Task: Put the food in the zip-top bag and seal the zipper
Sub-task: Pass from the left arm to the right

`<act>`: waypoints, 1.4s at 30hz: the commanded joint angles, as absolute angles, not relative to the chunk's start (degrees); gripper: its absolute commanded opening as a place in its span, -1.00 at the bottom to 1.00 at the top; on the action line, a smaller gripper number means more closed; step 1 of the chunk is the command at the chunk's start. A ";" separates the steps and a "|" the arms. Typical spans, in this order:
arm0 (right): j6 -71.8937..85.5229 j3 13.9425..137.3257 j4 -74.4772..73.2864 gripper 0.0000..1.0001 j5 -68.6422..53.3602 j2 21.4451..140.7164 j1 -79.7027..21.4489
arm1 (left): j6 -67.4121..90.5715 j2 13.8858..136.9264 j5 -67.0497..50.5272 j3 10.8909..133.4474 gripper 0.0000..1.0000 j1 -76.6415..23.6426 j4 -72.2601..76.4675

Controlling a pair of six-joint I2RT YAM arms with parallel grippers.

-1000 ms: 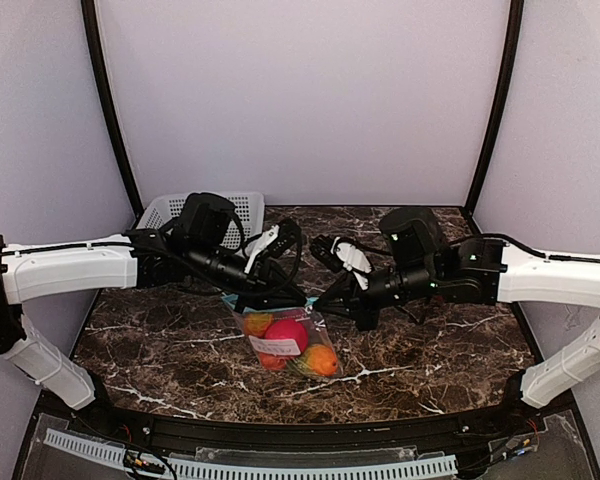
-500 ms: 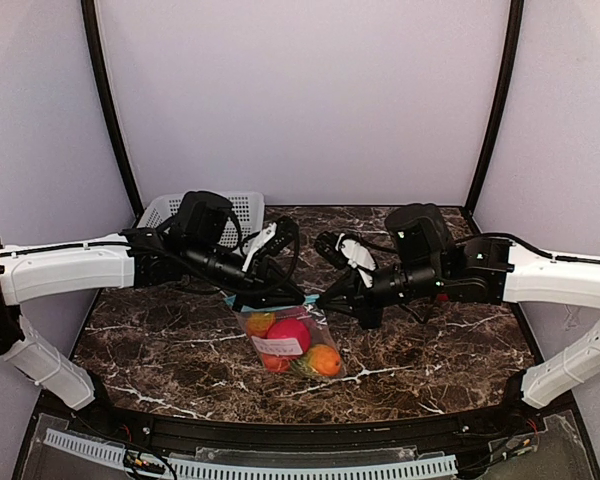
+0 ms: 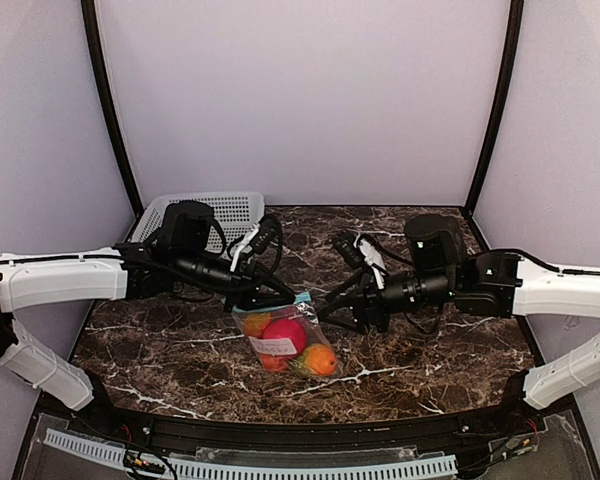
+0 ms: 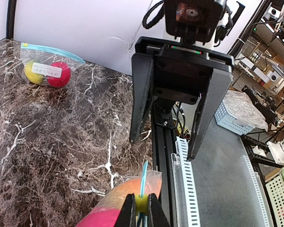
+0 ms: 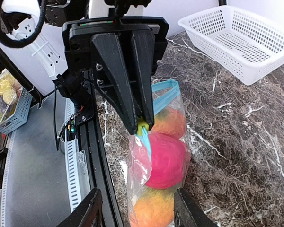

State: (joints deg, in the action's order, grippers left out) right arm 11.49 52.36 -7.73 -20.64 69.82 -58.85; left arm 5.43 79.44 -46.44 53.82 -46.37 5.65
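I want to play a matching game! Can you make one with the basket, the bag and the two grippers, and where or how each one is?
Things:
1. white mesh plastic basket
2. clear plastic zip-top bag
3. left gripper
4. right gripper

Places or states:
A. open, gripping nothing
B. holds round toy fruits
C. shut on the bag's blue zipper strip
D. back left of the dark marble table

Pairs: 1-D, 2-B, 3-C, 4-A.
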 commanded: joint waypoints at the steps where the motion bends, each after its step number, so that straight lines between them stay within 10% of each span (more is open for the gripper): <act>1: 16.27 50.44 -0.30 0.01 -18.79 69.69 -58.54 | 8.82 76.83 -48.12 52.02 -0.99 -46.40 10.57; 34: 14.43 56.29 5.47 -1.00 -24.92 78.20 -58.56 | 9.99 76.79 -48.96 50.57 -0.99 -46.37 12.54; 42: 10.76 58.22 0.52 -1.00 -26.50 77.58 -58.58 | 5.31 75.24 -47.19 54.18 0.13 -46.32 4.81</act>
